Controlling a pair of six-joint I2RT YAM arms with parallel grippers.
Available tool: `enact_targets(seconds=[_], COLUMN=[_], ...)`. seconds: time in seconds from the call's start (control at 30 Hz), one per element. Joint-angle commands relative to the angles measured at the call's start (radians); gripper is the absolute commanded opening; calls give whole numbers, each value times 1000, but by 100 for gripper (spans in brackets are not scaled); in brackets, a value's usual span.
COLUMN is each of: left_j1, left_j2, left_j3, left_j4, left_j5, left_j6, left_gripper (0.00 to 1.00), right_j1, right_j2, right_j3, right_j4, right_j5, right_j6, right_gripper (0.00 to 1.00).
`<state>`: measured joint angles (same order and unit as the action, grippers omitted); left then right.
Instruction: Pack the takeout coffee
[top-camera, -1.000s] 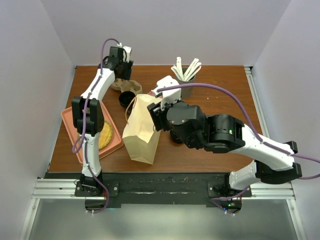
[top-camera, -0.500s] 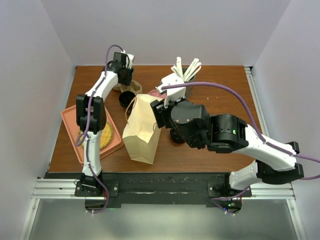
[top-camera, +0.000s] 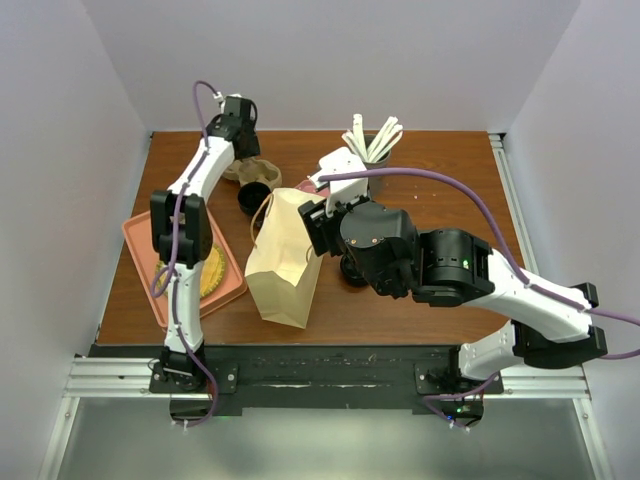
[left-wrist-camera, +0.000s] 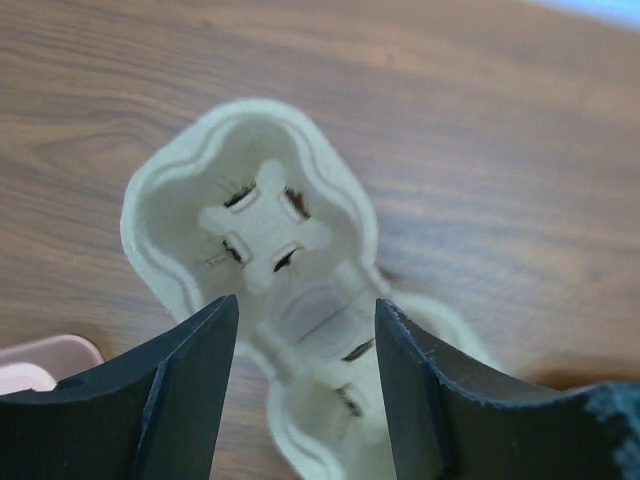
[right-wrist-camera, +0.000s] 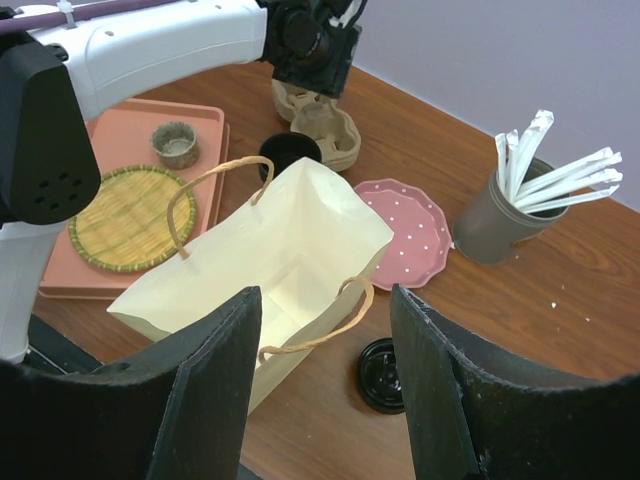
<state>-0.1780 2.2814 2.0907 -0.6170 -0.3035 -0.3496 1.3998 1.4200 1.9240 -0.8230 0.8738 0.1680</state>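
Observation:
A cream pulp cup carrier (left-wrist-camera: 250, 180) lies on the wood at the back left, also seen in the top view (top-camera: 256, 172). My left gripper (left-wrist-camera: 305, 303) hangs open just above it, fingers either side of its middle ridge, gripping nothing. A black cup (right-wrist-camera: 290, 152) stands next to the carrier. The paper bag (right-wrist-camera: 290, 250) stands open with its two handles spread. My right gripper (right-wrist-camera: 325, 292) is open and empty above the bag's mouth. A black lid (right-wrist-camera: 382, 375) rests on the table to the right of the bag.
A pink dotted plate (right-wrist-camera: 405, 230) lies behind the bag. A grey cup of wrapped straws (right-wrist-camera: 495, 220) stands at the back right. A salmon tray (right-wrist-camera: 110, 140) on the left holds a woven coaster (right-wrist-camera: 125, 215) and a small cup (right-wrist-camera: 177, 143).
The left wrist has shifted a little over the carrier, first toward the bag, then back and left. The right arm and the bag have barely moved.

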Motion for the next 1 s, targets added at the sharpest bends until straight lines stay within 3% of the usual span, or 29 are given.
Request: enact_targets(seconds=[0.0,0.17,0.47,0.97], left_j1=[3,2,2,2], left_j2=[-88,-105,-51,29], left_j3=[40,-8,45,55], left_j4=[-7,5,-135,-147], left_j5=[-16,6,-98,-103], left_j6=[-287,-448,-578,-675], left_gripper=[62,57,53,50], right_j1=[-2,-2,-2,-4], right_j2=[-12,-15,-33,-33], right_j3=[-3,-5,-25,-26], right_j4=[47,48,45,36], right_j5=[30,30,34,37], right_j6=[-28,-39,-32,-22], right_gripper=[58,58,58,58])
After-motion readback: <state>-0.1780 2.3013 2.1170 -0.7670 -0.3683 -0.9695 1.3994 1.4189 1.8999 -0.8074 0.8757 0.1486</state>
